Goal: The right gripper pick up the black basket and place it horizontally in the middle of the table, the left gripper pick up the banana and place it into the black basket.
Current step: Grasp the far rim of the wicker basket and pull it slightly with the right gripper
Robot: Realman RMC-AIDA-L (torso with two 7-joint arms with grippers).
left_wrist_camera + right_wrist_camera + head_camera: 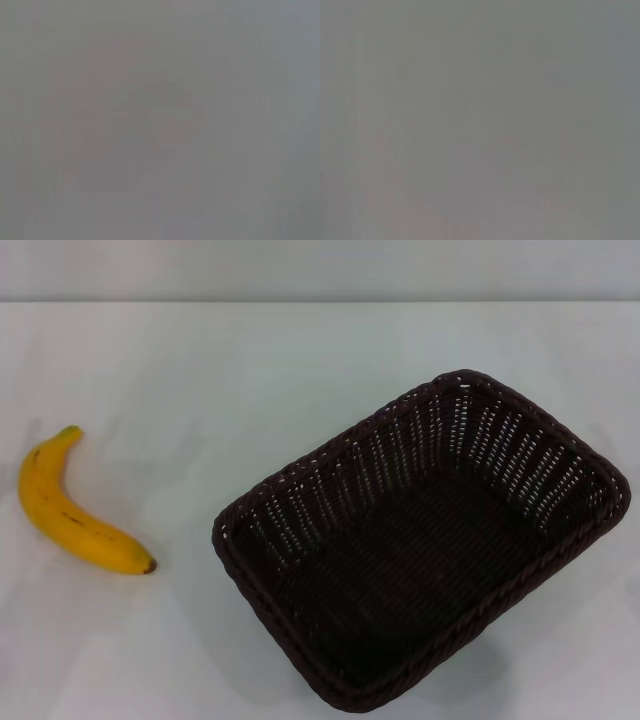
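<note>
The black basket [420, 540] sits on the white table [250, 370] at the right of the middle, turned at a slant, open side up and empty. The banana [75, 510] lies flat on the table at the far left, apart from the basket, its dark tip pointing toward the basket. Neither gripper shows in the head view. Both wrist views show only a plain grey blank surface, with no fingers and no objects.
The table's far edge [320, 302] meets a grey wall at the back. Bare tabletop lies between the banana and the basket and behind the basket.
</note>
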